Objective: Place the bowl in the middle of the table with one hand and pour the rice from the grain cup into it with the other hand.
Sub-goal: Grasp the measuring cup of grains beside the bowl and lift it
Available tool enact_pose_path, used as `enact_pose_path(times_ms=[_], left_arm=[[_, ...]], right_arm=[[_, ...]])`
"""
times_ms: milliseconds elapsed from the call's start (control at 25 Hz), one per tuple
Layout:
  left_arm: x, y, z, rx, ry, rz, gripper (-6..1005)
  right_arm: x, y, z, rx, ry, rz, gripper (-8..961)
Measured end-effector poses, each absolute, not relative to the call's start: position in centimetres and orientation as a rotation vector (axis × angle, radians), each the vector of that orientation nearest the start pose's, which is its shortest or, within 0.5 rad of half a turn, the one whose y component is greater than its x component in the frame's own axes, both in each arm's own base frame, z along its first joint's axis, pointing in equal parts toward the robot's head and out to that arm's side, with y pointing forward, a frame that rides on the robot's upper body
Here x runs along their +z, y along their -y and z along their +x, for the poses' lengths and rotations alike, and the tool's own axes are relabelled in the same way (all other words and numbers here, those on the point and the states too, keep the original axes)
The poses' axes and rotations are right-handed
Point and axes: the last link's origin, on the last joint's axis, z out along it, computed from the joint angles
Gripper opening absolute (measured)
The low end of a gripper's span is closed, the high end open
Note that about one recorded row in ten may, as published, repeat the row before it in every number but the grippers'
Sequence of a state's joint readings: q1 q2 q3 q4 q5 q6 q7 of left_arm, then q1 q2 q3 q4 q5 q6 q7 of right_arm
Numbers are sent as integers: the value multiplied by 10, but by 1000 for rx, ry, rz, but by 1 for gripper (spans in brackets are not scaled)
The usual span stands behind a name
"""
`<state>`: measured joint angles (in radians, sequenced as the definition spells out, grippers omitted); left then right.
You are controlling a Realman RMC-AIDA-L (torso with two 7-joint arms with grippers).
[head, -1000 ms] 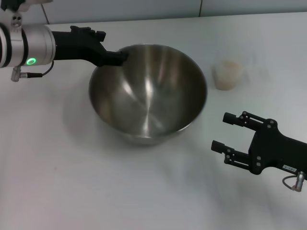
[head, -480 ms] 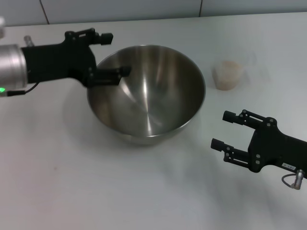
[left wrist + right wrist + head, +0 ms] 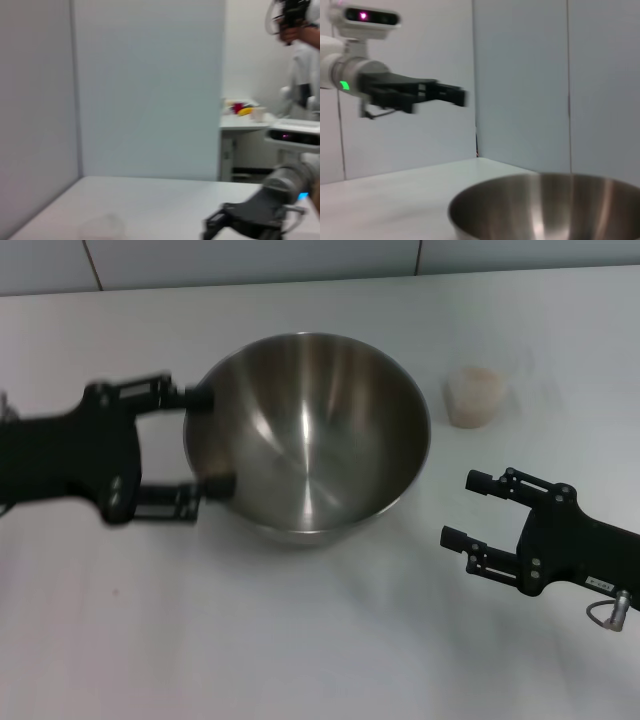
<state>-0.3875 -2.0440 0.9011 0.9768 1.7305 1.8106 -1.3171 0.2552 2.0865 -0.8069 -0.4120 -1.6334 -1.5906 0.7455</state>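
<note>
Left hand (image 3: 200, 445) spread wide, empty, fingertips beside the bowl (image 3: 310, 430); right hand (image 3: 468, 510) open, empty.

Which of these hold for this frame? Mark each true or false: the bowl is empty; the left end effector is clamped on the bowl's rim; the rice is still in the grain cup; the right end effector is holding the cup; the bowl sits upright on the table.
1. The bowl is empty. True.
2. The left end effector is clamped on the rim. False: its fingers are spread apart beside the bowl's left wall.
3. The rice is in the grain cup. True.
4. The right end effector holds the cup. False: it is open, nearer the camera than the cup, holding nothing.
5. The bowl sits upright on the table. True.
</note>
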Motion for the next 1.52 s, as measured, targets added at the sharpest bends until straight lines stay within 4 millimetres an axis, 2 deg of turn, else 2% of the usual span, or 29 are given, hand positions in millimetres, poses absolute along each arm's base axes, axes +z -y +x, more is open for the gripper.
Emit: enact_pose_path(times_ms=[80,480,800,1080,1520], left_arm=[[47,-287,-235,-845,128,-2864,860],[47,-268,-262,-751,244,-2886,859],[44,-263,-267,-716,166,-2898,859],[35,-265,-267,-692,179,-2936,859],[35,-268,-267,-682,178,-2930,859]], right_arm=[[-27,-241,317,869,-357,-2453,715],[-26,-238,325,855,-320,-2341,715],[-27,-236,326,853,-330,-2338,715],[-26,-235,327,848,-336,-2335,715],[-24,-236,329,846,-341,-2320,715]])
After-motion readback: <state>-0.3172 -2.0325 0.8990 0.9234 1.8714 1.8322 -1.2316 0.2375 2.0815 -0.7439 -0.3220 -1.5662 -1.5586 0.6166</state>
